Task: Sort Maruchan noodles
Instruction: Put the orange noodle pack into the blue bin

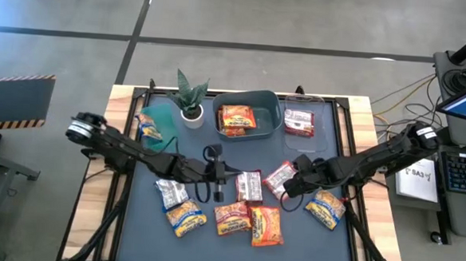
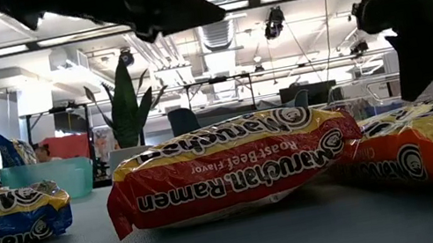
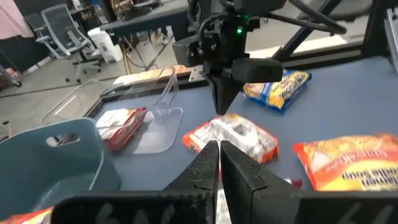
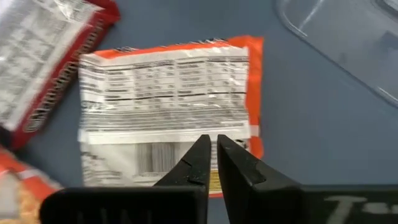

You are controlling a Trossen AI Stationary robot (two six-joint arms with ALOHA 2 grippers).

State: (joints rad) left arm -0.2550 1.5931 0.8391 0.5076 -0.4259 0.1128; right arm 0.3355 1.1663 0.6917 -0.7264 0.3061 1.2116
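Right fingers (image 4: pixel 211 152), clenched with nothing between them, hover just above an orange packet (image 4: pixel 171 106) lying label-down on the surface (image 4: pixel 311 124). Left fingers (image 3: pixel 219 163), clenched and empty, point toward the same packet (image 3: pixel 233 135); other packets lie around.

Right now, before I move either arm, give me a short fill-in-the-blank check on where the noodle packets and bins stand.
1. The grey-blue bin beside the potted plant holds an ____ packet.
2. The clear tray holds a ____-and-white packet.
3. The right gripper hangs over a packet lying with its ____ label face up.
4. The fingers of the left gripper are ____.

Missing words: orange; red; nutrition; shut
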